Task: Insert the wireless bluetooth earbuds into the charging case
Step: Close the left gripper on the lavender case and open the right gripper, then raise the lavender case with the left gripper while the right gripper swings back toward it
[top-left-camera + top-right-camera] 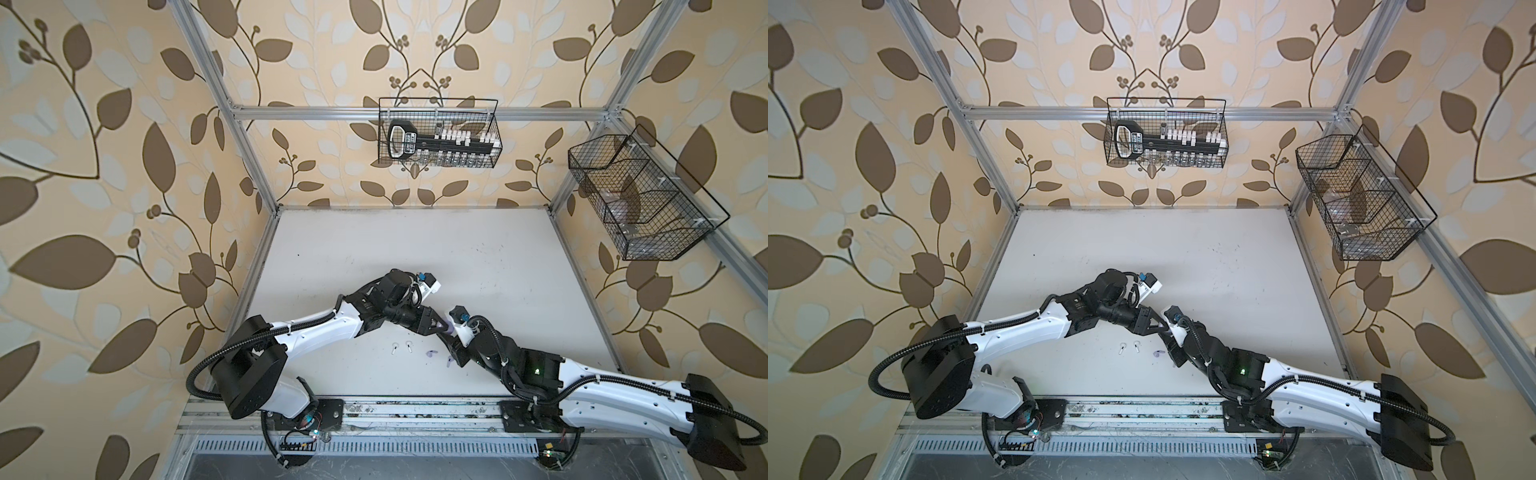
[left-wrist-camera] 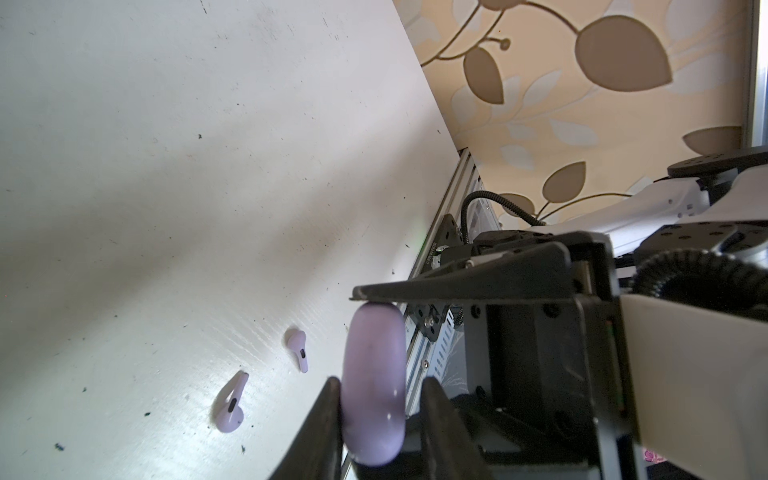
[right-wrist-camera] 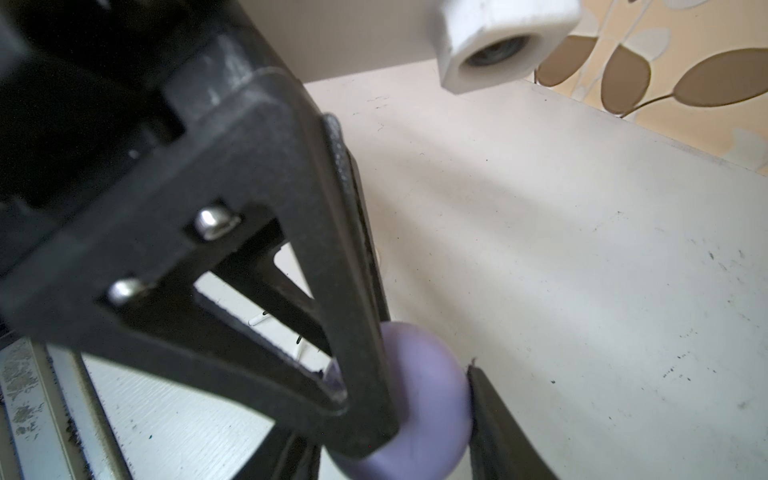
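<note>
My left arm reaches from its base at the near left across the white table (image 1: 457, 257), elbow bent and wrist angled down toward the middle. There it meets my right arm, which stretches in low from the near right.

Between them, clear of the table, is the round lilac plastic charging case (image 2: 372, 345). My right gripper (image 3: 415, 395) pinches it across its rim. My left gripper (image 2: 380, 380) brackets its flat faces. One finger (image 2: 328, 415) is against the case and the other is just beside it, so I cannot tell whether that side grips.

The two lilac stemmed earbuds (image 2: 230, 405) (image 2: 298, 349) lie on the table near the grippers. The two white stemmed earbuds (image 1: 392, 348) (image 1: 407, 347) lie just to their left in both top views.
</note>
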### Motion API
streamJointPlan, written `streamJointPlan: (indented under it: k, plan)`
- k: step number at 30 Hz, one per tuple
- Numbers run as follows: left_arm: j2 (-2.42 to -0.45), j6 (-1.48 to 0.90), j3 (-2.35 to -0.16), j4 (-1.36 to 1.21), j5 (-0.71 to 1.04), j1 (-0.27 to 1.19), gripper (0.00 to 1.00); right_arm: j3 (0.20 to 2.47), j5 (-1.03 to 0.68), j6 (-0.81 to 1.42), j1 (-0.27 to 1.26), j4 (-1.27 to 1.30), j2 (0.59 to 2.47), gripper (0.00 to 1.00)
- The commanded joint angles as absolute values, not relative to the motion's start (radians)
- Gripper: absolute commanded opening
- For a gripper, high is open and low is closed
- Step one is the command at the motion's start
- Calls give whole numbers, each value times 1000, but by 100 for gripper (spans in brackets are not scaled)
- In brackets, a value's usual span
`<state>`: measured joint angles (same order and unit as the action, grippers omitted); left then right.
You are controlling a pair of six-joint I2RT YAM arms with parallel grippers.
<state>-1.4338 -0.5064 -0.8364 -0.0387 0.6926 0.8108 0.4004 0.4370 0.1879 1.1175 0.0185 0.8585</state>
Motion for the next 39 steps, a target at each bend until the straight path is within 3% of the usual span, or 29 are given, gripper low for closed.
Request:
streamJointPlan:
  k: [1,13,14,20,24,36,39]
  plan:
    - [-1431,-513,-873,-105,808,843,28,417,427,166,1120,65,867,15]
    - [-1431,-541,-856,-168,840,853,11,411,413,160,1108,88,881,16]
    - [-1431,-540,-856,-169,841,853,8,411,412,160,1103,88,881,19]
    - [-1418,-515,-856,-146,809,853,5,406,418,169,1096,78,871,55]
    - [-1393,-480,-859,-110,754,853,4,400,444,189,1094,54,846,69]
    - [-1431,-371,-874,-149,595,848,3,338,571,426,1138,-168,605,81]
    - [-1476,-320,-869,-161,506,848,10,338,597,505,1136,-269,534,83]
